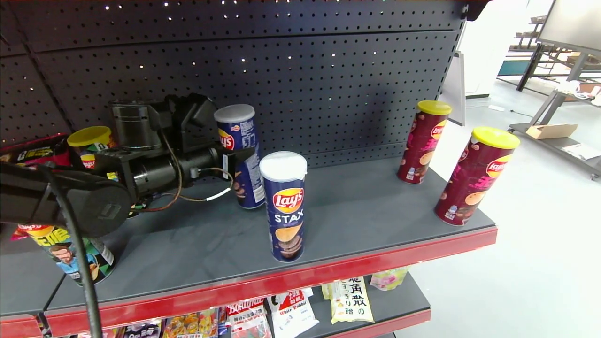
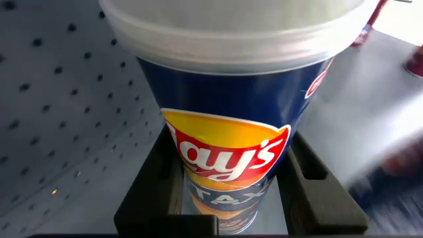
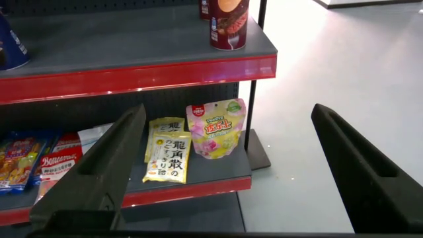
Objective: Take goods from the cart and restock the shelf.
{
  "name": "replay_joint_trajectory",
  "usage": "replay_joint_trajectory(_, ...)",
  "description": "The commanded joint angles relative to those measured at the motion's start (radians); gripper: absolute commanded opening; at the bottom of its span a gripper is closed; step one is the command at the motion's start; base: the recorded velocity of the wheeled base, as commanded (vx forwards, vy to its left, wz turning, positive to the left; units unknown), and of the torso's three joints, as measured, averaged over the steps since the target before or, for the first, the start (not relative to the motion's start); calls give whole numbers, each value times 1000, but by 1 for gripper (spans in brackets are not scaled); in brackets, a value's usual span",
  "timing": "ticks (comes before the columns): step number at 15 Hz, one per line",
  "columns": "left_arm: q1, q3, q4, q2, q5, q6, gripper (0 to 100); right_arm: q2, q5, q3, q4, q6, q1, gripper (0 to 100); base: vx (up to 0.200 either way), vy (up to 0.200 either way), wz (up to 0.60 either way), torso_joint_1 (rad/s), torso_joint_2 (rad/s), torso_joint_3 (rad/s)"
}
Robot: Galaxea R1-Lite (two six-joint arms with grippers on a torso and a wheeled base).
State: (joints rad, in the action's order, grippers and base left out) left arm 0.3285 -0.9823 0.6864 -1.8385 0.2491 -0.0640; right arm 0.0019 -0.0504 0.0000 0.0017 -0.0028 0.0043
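My left gripper [image 1: 245, 158] is shut on a blue chip can [image 1: 238, 136] with a white lid, near the back of the grey shelf [image 1: 357, 211]. The can leans slightly and its base is above the shelf surface. In the left wrist view the can [image 2: 228, 139] sits between the black fingers [image 2: 149, 195]. A second blue can [image 1: 284, 206] stands upright in front of it, close to the red shelf edge. My right gripper [image 3: 231, 175] is open and holds nothing, low down in front of the lower shelf.
Two maroon cans with yellow lids [image 1: 425, 141] [image 1: 476, 176] stand at the shelf's right end. A yellow-lidded can [image 1: 89, 138] and a green can [image 1: 70, 256] stand at the left. Snack bags [image 3: 215, 129] lie on the lower shelf. Open floor lies to the right.
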Motion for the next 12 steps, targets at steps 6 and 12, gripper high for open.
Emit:
replay_joint_trajectory(6, 44, -133, 16, -151, -88, 52, 0, 0, 0, 0, 0, 0, 0, 100, 0, 0, 0, 0, 0, 0)
replay_joint_trajectory(12, 61, -203, 53, -237, -126, 72, 0, 0, 0, 0, 0, 0, 0, 100, 0, 0, 0, 0, 0, 0)
